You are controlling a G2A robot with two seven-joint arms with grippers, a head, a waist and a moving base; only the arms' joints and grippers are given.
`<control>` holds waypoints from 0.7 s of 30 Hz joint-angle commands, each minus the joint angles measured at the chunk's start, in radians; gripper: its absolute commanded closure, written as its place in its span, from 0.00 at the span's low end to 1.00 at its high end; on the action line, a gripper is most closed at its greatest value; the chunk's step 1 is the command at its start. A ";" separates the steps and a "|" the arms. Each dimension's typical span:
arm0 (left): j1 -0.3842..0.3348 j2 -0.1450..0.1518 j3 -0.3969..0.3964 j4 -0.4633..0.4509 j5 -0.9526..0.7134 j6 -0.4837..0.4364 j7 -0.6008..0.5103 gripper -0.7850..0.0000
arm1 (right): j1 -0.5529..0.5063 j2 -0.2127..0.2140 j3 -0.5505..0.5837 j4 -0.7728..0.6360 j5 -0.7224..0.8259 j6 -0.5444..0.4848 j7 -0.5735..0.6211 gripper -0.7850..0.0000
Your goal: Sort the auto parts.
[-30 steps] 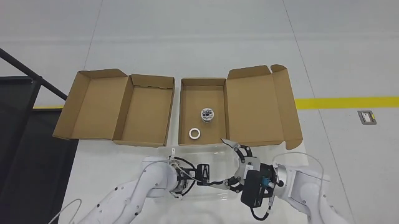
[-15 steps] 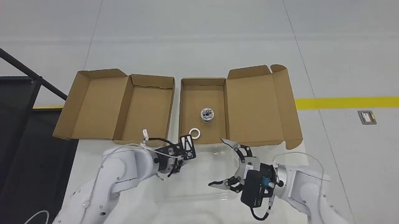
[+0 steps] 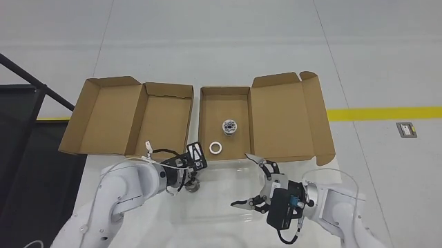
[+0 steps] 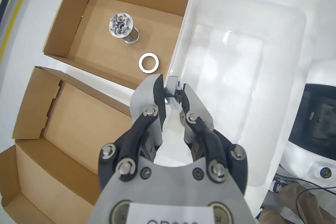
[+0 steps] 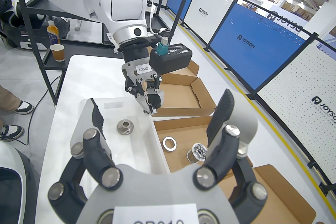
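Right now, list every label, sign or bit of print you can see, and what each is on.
Code sticker on the left gripper, which holds a small metal part: legible.
Sticker on the right gripper: cut off.
Logo with name on the fence panels: legible.
Bottle label: too small.
Floor tag: too small.
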State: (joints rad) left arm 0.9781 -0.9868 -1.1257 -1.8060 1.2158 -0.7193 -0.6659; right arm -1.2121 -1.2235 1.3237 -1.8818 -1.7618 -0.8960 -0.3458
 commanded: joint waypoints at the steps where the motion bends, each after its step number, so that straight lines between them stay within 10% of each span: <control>1: -0.008 -0.004 -0.002 0.026 0.002 0.062 0.018 1.00 | 0.000 0.000 0.000 0.000 0.000 0.000 0.000 0.00; 9: -0.186 -0.053 0.027 0.346 -0.084 0.390 0.102 1.00 | 0.000 0.000 0.000 0.000 0.000 0.000 0.000 0.00; 21: -0.451 -0.159 0.184 0.886 -0.121 0.539 0.183 1.00 | 0.000 0.000 0.000 0.000 0.000 0.000 0.000 0.00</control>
State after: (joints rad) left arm 0.5373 -1.1393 -0.9482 -0.9563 1.0980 -0.1905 -0.4921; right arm -1.2121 -1.2235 1.3237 -1.8818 -1.7618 -0.8960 -0.3458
